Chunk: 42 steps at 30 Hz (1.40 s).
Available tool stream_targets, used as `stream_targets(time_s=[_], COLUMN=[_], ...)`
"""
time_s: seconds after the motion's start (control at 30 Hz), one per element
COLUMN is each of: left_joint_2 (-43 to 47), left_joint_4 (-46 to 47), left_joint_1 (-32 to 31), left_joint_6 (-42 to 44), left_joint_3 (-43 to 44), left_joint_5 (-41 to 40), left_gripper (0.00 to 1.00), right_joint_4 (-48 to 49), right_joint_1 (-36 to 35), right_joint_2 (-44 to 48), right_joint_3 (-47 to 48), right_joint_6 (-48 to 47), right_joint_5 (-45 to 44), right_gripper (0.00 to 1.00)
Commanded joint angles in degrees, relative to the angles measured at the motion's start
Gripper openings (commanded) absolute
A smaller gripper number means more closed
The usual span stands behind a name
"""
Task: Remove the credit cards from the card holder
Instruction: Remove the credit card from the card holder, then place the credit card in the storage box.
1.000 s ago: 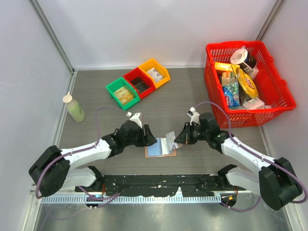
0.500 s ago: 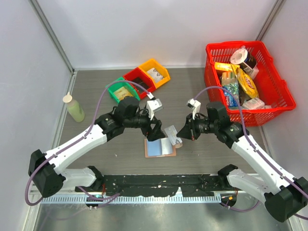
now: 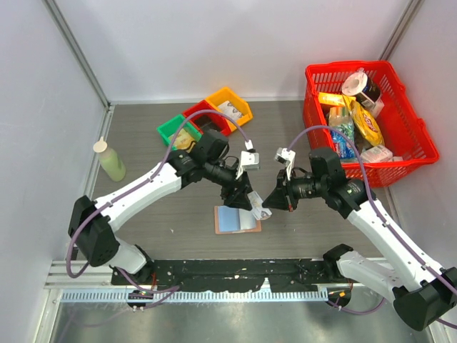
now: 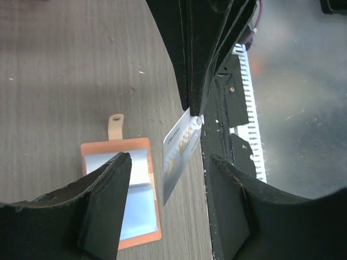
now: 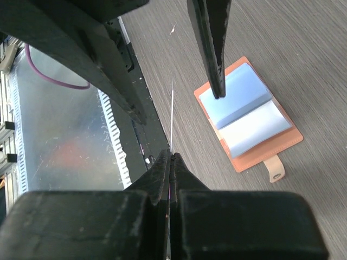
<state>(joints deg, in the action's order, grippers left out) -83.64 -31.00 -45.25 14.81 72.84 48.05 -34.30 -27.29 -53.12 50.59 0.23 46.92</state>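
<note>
- Card holder (image 3: 237, 219): tan-pink bifold lying spread open and flat on the grey table, at 6 o'clock from table centre, just ahead of the arm bases. The pale blue lining faces up. The snap tab sticks out from one edge.
- Credit card (image 3: 257, 208): one pale card with faint marks, lifted clear of the table and standing on edge. It is at about 2 o'clock from the holder and apart from it.
- Right gripper (image 3: 266, 204): fingers pressed together on one corner of the card.
- Left gripper (image 3: 240, 196): fingers spread apart, one on either side of the card. Neither visibly touches it.
- Green, red and yellow bins (image 3: 205, 121): a row at 11 o'clock, well apart from the holder.
- Red basket (image 3: 418, 139): at 2 o'clock, filled with packaged goods.
- Pale green bottle (image 3: 111, 161): upright at 9 o'clock.
</note>
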Motion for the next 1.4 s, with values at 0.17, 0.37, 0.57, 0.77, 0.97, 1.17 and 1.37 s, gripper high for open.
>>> stream_targets(time_s=[0.17,0.37,0.57,0.77,0.97,1.17,1.37], left_joint_2=[-2.41,-2.06,-0.13,-3.72,-14.61,-27.52,-40.97], left_joint_4=[-6.96,-3.47,14.01,28.0,36.17,41.81,47.87], left_joint_1=[0.34,3.41,8.94,15.1,19.23,20.38,22.4], left_joint_6=[4.26,0.76,-16.54,-32.88,-45.29,-46.89,-46.1], left_joint_3=[3.19,1.7,-2.79,-1.74,6.34,17.15,27.51], left_joint_5=[8.11,9.34,-1.54,-19.44,-35.65,-42.95,-44.8], left_gripper=[0.24,0.0,0.0,0.0,0.01,0.04,0.06], right_joint_4=[0.02,3.18,11.6,17.42,19.97,23.58,26.57], right_joint_1=[-0.31,-0.31,-0.31,-0.22,-0.31,-0.31,-0.31], right_joint_2=[1.18,1.44,4.95,11.46,15.06,16.74,15.86], right_joint_3=[1.53,0.31,-1.89,-5.49,-9.98,-14.11,-16.48], right_joint_6=[-2.43,-0.23,9.78,16.73,20.68,21.66,21.39], right_joint_5=[2.04,-2.17,-19.04,-35.38,-40.41,-42.08,-41.64], right_gripper=[0.01,0.08,0.53,0.78,0.79,0.79,0.79])
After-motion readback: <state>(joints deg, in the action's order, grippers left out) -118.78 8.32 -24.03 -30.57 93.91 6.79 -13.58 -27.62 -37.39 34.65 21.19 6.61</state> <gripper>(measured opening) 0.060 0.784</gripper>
